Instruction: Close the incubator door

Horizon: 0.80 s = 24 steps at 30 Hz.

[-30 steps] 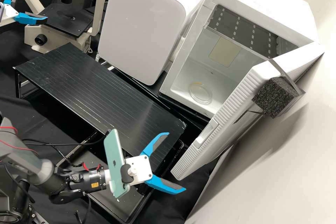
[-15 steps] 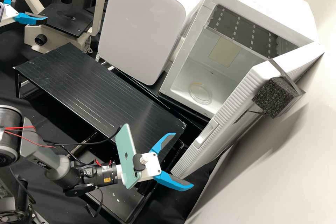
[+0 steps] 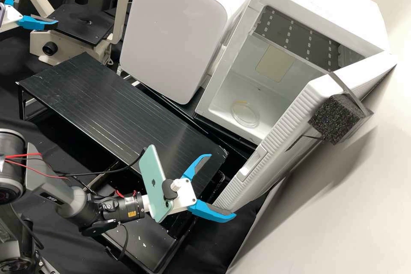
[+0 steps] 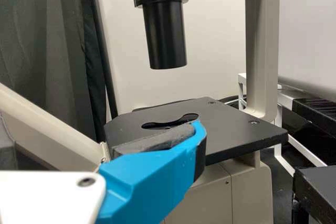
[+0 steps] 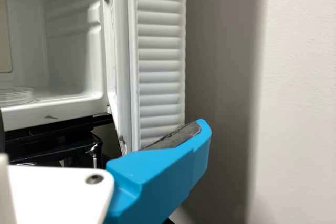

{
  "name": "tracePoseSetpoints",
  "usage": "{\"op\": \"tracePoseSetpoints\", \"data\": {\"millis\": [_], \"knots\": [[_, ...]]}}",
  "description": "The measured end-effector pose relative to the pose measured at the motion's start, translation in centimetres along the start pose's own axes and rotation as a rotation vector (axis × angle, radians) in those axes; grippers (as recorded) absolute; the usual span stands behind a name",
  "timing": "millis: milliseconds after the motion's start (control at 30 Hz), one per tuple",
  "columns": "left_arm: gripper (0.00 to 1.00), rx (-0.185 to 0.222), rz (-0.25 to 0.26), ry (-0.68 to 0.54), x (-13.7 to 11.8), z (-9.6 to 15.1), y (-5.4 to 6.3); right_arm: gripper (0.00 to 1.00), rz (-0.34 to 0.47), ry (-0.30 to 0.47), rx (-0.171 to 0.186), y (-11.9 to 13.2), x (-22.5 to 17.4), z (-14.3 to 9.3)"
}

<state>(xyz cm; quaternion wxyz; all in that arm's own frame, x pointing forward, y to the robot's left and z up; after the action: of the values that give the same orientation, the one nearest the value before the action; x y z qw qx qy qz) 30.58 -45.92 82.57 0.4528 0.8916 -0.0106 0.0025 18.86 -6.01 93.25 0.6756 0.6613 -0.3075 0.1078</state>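
At the far left, the left hand (image 3: pixel 39 6) hangs beside the microscope (image 3: pixel 84 25), fingers well apart and nothing between them, so it seems to have no part in this. The black slatted stand (image 3: pixel 120 107) lies between the two hands, and its near end could snag the right arm if the swing went low. Next comes the right hand (image 3: pixel 222 185), spread wide and holding nothing, its mouth turned towards the door, the phone (image 3: pixel 155 188) mounted behind its fingers. Just ahead of it is the ribbed free edge of the incubator door (image 3: pixel 280 132), which stands open; whether the lower finger touches the corner I can't tell. Pushing there, or on the inner face, would probably drive the door wider; the finger needs to get round to the outer face, where it might jam against the wall (image 3: pixel 342 205) beyond. A hard slam could jolt the dish (image 3: pixel 245 114) inside the incubator (image 3: pixel 325 8).
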Motion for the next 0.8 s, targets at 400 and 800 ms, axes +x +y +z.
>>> {"op": "tracePoseSetpoints", "data": {"millis": [400,800], "knots": [[1.0,0.0,0.0,0.0,0.0,0.0,0.0,1.0,-0.131,0.138,0.142,-0.7,-3.5,-2.5],[1.0,0.0,0.0,0.0,0.0,0.0,0.0,1.0,-0.323,0.407,0.182,-2.5,-8.4,-6.5]]}}
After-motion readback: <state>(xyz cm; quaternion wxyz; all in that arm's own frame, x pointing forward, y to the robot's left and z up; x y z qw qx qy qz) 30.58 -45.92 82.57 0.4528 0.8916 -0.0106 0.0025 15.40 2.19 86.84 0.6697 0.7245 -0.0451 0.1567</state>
